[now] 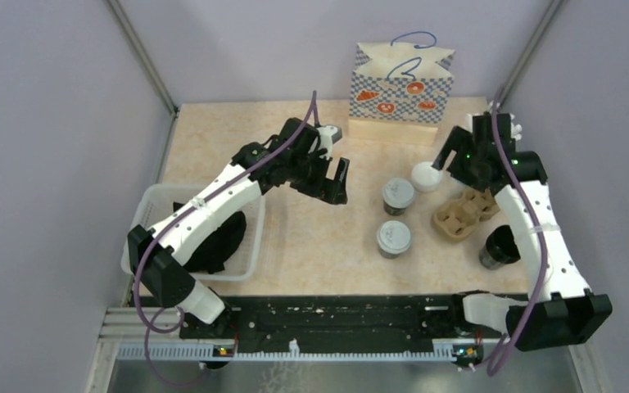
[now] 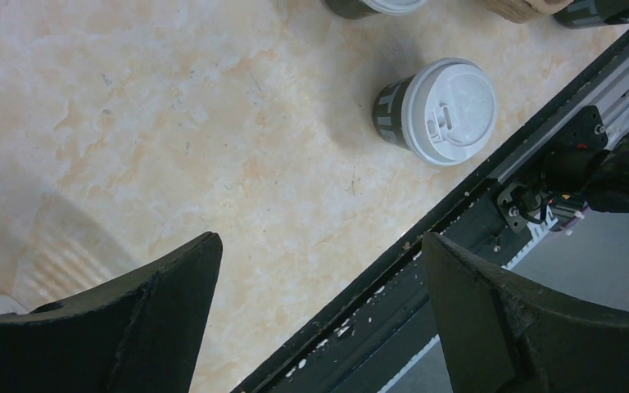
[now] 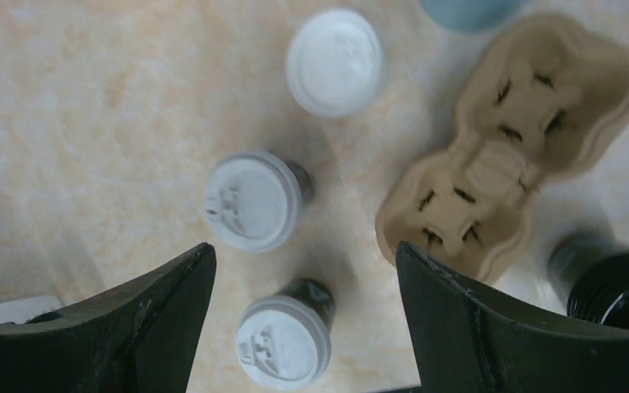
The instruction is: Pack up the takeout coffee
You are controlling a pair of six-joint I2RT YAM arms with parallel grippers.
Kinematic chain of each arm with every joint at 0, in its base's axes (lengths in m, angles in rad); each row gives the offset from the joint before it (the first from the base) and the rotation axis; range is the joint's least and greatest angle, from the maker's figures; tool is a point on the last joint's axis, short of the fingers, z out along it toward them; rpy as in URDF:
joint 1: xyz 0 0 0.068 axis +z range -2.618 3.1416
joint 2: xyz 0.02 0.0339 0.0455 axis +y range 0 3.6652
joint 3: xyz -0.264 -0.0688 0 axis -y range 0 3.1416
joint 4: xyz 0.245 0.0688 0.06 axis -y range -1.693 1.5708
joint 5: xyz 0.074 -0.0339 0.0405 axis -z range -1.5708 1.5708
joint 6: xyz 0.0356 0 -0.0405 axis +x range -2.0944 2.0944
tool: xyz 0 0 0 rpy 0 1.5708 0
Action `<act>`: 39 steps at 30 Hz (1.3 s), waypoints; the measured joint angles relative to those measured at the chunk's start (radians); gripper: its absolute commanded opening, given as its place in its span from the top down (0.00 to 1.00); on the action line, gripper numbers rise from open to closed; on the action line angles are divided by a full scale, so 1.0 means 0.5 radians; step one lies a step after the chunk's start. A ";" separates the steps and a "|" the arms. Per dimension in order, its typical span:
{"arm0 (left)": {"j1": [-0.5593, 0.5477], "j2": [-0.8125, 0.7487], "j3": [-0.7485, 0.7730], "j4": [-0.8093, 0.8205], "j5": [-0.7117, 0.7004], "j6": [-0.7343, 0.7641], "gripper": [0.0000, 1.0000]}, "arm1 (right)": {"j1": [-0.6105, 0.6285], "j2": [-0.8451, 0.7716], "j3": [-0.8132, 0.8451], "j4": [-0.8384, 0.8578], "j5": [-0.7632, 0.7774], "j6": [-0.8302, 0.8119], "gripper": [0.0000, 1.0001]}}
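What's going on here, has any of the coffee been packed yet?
Nothing is packed yet. The far lidded cup and the near lidded cup stand on the table, beside the empty cardboard carrier. The paper bag stands at the back. The left gripper and right gripper are open, holding nothing. A loose lid and a black lidless cup sit close to the carrier.

Through the left wrist camera, one dark grey takeaway cup with a pale lid [image 2: 373, 6] is sliced off by the top edge. So are the brown moulded pulp cup carrier [image 2: 524, 8] and the larger black lidless cup [image 2: 598, 11]. The right wrist camera shows a blurred blue-grey shape [image 3: 471, 10] at its top edge, and I can't tell what it is. In the white plastic basket [image 1: 141, 221], a black heap [image 1: 225, 237] lies half hidden behind the left arm [image 1: 213, 196].
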 measured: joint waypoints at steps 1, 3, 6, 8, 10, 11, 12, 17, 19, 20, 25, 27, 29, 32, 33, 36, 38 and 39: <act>0.000 0.005 0.006 0.005 0.012 -0.001 0.02 | -0.009 0.010 -0.034 -0.047 0.011 0.040 0.29; 0.001 0.005 0.007 0.005 0.033 -0.002 0.02 | -0.027 0.105 -0.121 -0.137 0.021 0.167 0.43; 0.001 0.005 0.007 0.005 0.049 -0.001 0.02 | -0.046 0.301 -0.264 -0.169 0.019 0.337 0.53; 0.001 0.005 0.007 0.004 0.053 0.001 0.02 | -0.059 0.359 -0.394 -0.150 0.020 0.455 0.53; 0.004 0.005 0.007 0.003 0.052 0.003 0.02 | -0.079 0.360 -0.495 -0.125 0.028 0.546 0.53; 0.008 0.005 0.007 0.002 0.052 0.008 0.02 | -0.092 0.360 -0.522 -0.114 0.034 0.585 0.53; 0.011 0.005 0.007 0.002 0.052 0.011 0.02 | -0.108 0.360 -0.540 -0.093 0.041 0.615 0.53; 0.033 0.005 0.006 -0.001 0.050 0.026 0.02 | -0.150 0.361 -0.605 0.026 0.106 0.717 0.54; 0.047 0.005 0.006 -0.001 0.051 0.031 0.02 | -0.156 0.362 -0.622 0.055 0.131 0.738 0.54; 0.056 0.005 0.005 0.000 0.051 0.033 0.02 | -0.162 0.362 -0.629 0.074 0.144 0.743 0.54; 0.098 0.002 -0.015 -0.001 0.056 0.050 0.02 | -0.197 0.382 -0.632 0.155 0.199 0.756 0.56; 0.115 0.002 -0.017 -0.002 0.066 0.060 0.02 | -0.210 0.386 -0.648 0.191 0.216 0.757 0.57; 0.129 0.002 -0.017 -0.001 0.077 0.067 0.02 | -0.219 0.392 -0.671 0.210 0.224 0.757 0.58; 0.142 0.002 -0.017 -0.002 0.098 0.072 0.02 | -0.224 0.416 -0.697 0.233 0.233 0.758 0.60; 0.143 0.002 -0.017 -0.001 0.098 0.074 0.02 | -0.224 0.426 -0.702 0.242 0.238 0.758 0.62; 0.149 0.002 -0.017 -0.001 0.107 0.076 0.02 | -0.224 0.439 -0.710 0.266 0.243 0.758 0.64; 0.153 0.002 -0.017 -0.002 0.112 0.075 0.02 | -0.224 0.443 -0.710 0.273 0.243 0.757 0.68; 0.154 0.002 -0.017 -0.001 0.113 0.076 0.02 | -0.224 0.443 -0.710 0.275 0.243 0.757 0.71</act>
